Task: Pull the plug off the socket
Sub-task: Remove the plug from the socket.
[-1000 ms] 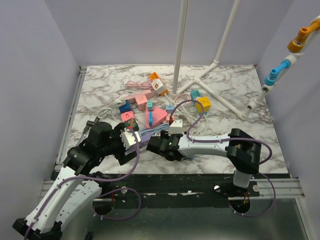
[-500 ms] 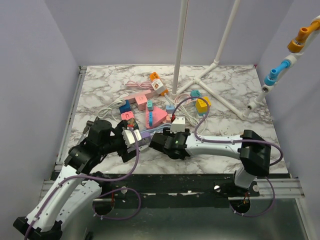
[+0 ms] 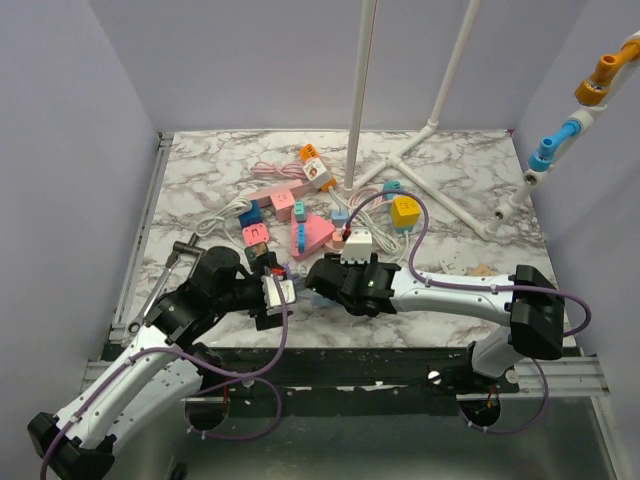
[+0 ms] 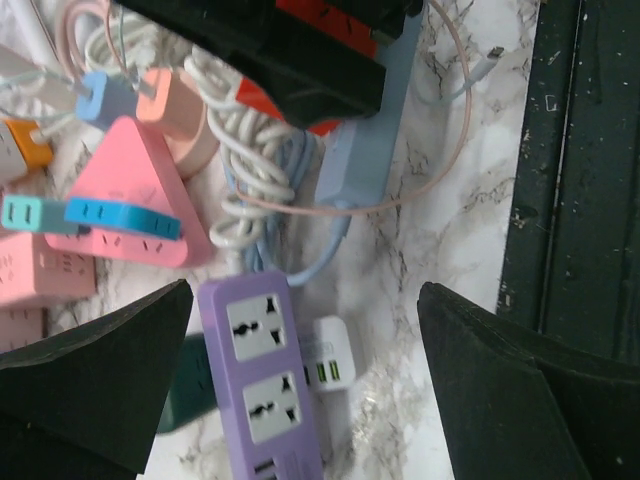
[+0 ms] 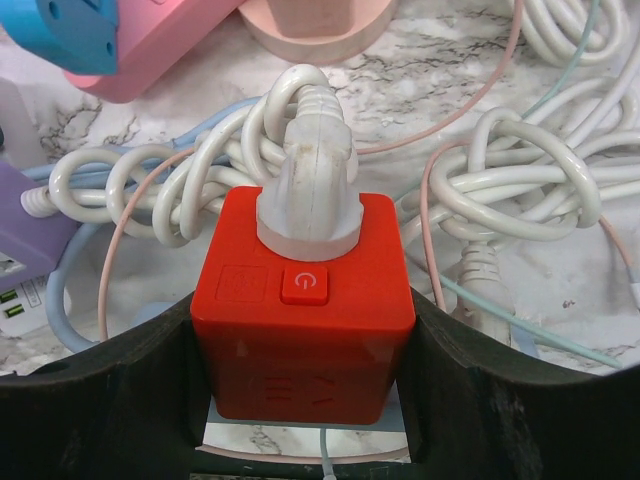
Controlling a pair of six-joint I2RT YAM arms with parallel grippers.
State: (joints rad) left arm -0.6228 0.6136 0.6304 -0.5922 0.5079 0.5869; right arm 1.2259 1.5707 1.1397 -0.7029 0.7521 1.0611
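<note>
A red cube socket (image 5: 305, 320) with a power button carries a white plug (image 5: 308, 190) on its top face; the plug's white cable loops off to the left. My right gripper (image 5: 305, 345) is shut on the red cube, with the fingers (image 5: 120, 400) pressed on both sides. In the left wrist view the red cube (image 4: 262, 100) shows at the top under the black right gripper (image 4: 280, 50). My left gripper (image 4: 305, 400) is open and empty above a purple power strip (image 4: 262, 390) and a white USB charger (image 4: 332, 365). In the top view the left gripper (image 3: 280, 292) and the right gripper (image 3: 318, 278) are close together.
A pink triangular socket (image 4: 125, 190) and other pink, blue and orange adapters lie behind. Tangled white cables (image 5: 520, 200) lie to the right of the cube. A yellow cube (image 3: 405, 210) and a white pipe frame (image 3: 355, 100) stand further back. The table's dark front edge (image 4: 560, 200) is near.
My left gripper has moved right toward the right gripper. My right gripper has shifted slightly back and its arm has stretched out to the right.
</note>
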